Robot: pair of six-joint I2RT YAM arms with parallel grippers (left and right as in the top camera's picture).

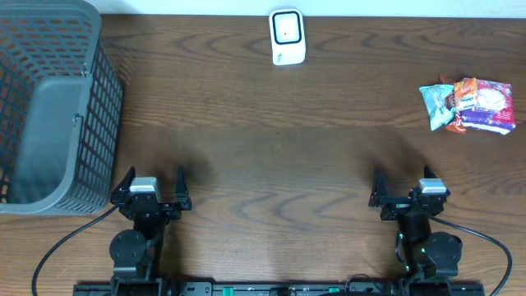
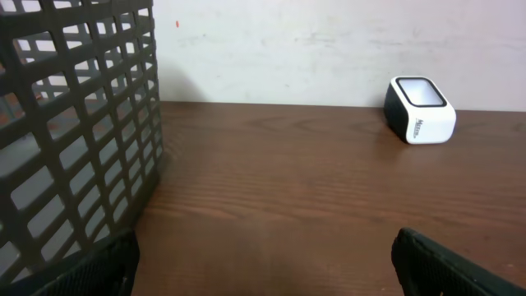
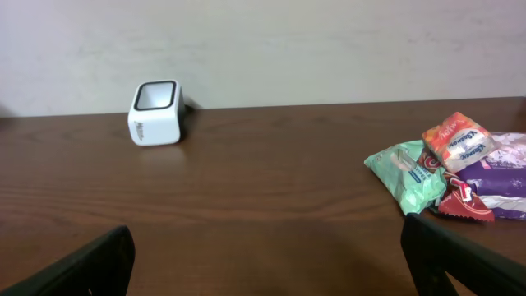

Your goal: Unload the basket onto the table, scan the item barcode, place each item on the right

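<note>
Fully open and empty: left gripper (image 1: 154, 178) and right gripper (image 1: 403, 179), at the near edge of the brown wooden tabletop (image 1: 271, 164). At the far edge, white box-shaped barcode scanner (image 1: 288, 37); at the right edge, colourful plastic snack packets (image 1: 467, 105).

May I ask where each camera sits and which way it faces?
Overhead: above the brown wooden table, looking down; left gripper, right gripper open.
Left wrist: low, facing the wall; grey mesh basket, white box scanner; own fingertips.
Right wrist: low, facing the wall; scanner, colourful snack packets; own fingertips.
Both wrist views share the scanner.
</note>
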